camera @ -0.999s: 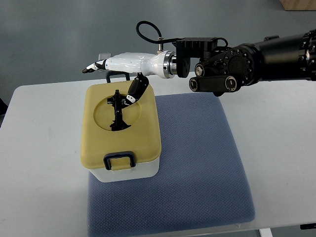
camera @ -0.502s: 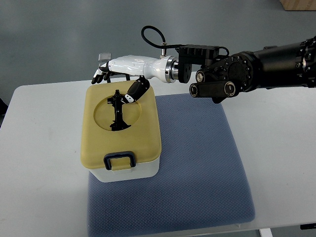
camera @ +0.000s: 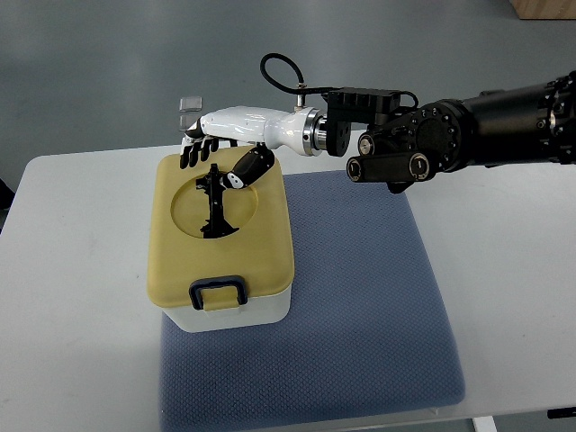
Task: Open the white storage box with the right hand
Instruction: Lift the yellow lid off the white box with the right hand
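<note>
The white storage box with a yellow lid stands on the left part of a blue mat. A black handle lies in the lid's round recess. A dark blue latch clamps the near side. My right hand, white with black fingertips, reaches in from the right over the lid's far edge. Its fingers bend down onto the far rim and the thumb points down at the black handle in the recess. Nothing is closed in the hand. The far latch is hidden behind it.
The blue mat covers the middle of the white table. The black forearm stretches above the table's far right. A small clear object shows just behind the hand.
The hand has come down and back toward the box. Its fingers, stretched out past the far edge a second ago, now curl down onto the lid's far rim.
</note>
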{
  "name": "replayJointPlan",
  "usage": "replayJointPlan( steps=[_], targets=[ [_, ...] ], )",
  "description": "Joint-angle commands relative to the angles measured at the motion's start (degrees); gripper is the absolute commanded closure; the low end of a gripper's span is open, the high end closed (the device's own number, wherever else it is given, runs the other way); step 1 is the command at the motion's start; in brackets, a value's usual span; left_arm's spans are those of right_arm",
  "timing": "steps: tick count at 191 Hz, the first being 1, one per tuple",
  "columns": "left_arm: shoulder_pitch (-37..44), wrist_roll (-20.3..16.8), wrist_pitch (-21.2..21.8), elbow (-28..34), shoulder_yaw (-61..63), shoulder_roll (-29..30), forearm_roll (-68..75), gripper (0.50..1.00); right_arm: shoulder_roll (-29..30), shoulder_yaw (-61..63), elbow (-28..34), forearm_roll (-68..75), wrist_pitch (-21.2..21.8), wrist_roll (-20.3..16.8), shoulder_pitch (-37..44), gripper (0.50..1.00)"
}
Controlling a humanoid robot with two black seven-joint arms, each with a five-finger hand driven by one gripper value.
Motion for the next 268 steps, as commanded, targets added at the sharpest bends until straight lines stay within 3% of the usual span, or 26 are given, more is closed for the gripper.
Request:
replayJointPlan(
  steps=[1, 52, 109, 159, 195, 241, 268],
  targets=[
    [0.0, 0.0, 0.0, 0.0, 0.0, 0.0, 0.0, 0.5, 0.0, 0.0, 0.0, 0.2, -1.4, 0.0, -0.3, 1.0],
    [0.0, 0.0, 0.0, 0.0, 0.0, 0.0, 0.0, 0.5, 0.0, 0.0, 0.2, 0.9, -3.5, 0.0, 0.2, 1.0],
    [0.0, 0.0, 0.0, 0.0, 0.0, 0.0, 0.0, 0.5, -2.3, 0.0, 3.9, 0.9, -0.2, 0.0, 8.3, 1.0],
    [0.0, 0.0, 0.0, -0.2, 0.2, 0.0, 0.0, 0.5, -12.7, -0.3, 10.6, -0.4, 1.0, 0.0, 13.4, 1.0],
    [0.0, 0.0, 0.0, -0.1, 0.2, 0.0, 0.0, 0.5, -21.3, -0.7, 11.3, -6.2, 3.2, 0.0, 13.1, 1.0],
    [0.0, 0.0, 0.0, -0.3, 0.2, 0.0, 0.0, 0.5, -33.9, -0.8, 11.1, -14.9, 5.7, 0.0, 8.1, 1.0],
    [0.0, 0.0, 0.0, -0.5, 0.2, 0.0, 0.1, 0.5, -40.7, -0.3, 9.8, -20.0, 5.6, 0.0, 0.9, 1.0]
  ],
)
